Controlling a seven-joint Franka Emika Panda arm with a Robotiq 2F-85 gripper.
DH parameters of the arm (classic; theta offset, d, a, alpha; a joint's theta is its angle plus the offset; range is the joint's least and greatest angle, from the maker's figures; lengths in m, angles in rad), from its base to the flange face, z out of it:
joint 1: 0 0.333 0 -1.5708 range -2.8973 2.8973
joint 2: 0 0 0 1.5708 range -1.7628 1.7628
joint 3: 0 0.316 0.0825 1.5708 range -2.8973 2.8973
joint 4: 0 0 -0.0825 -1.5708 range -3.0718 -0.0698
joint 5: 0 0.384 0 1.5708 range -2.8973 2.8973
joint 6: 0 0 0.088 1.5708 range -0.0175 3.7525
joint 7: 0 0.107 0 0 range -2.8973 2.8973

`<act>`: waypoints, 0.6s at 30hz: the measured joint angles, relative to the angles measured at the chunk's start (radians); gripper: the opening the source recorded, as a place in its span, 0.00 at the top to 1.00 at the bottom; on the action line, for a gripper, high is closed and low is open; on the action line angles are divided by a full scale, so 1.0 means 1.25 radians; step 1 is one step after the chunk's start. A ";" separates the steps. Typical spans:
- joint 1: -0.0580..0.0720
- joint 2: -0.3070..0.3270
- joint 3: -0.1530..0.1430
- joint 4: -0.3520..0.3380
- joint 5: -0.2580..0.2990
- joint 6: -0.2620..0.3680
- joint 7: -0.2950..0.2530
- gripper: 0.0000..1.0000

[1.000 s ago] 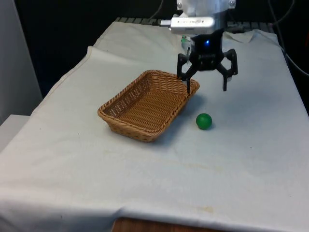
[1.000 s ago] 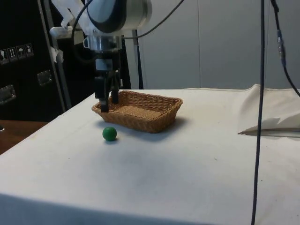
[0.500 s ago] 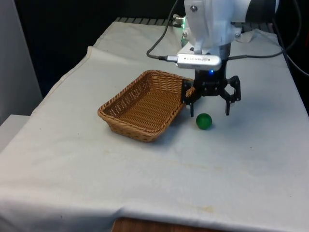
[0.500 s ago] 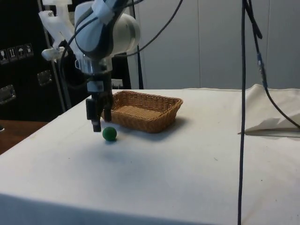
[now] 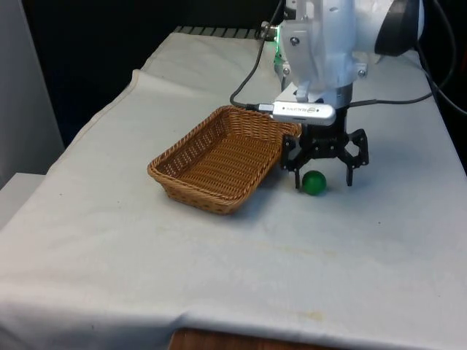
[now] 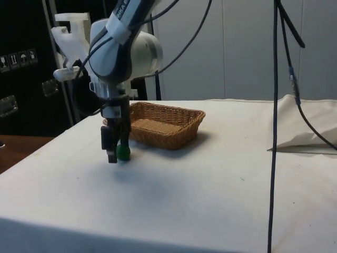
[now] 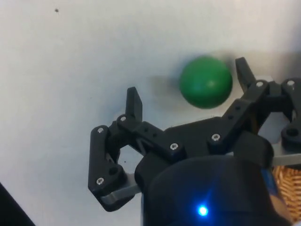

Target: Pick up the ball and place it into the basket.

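The ball (image 5: pixel 314 182) is small, round and plain green, resting on the white cloth low between my spread fingers, nearer one of them than the other; through my wrist camera I cannot tell whether that finger touches it. The basket (image 5: pixel 219 157) is a shallow rectangular tray of brown wicker, sitting upright on the cloth just beside me toward the front view's left, its near corner close to the ball, nothing inside it.
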 measured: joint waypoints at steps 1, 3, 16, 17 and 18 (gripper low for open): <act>0.000 0.002 0.002 0.000 0.000 0.005 0.000 0.00; 0.001 0.004 0.006 0.000 0.000 0.014 0.001 0.00; 0.004 0.004 0.006 0.000 0.000 0.015 0.003 1.00; 0.004 0.004 0.006 0.000 0.000 0.015 0.003 1.00; 0.004 0.004 0.006 0.000 0.000 0.015 0.003 1.00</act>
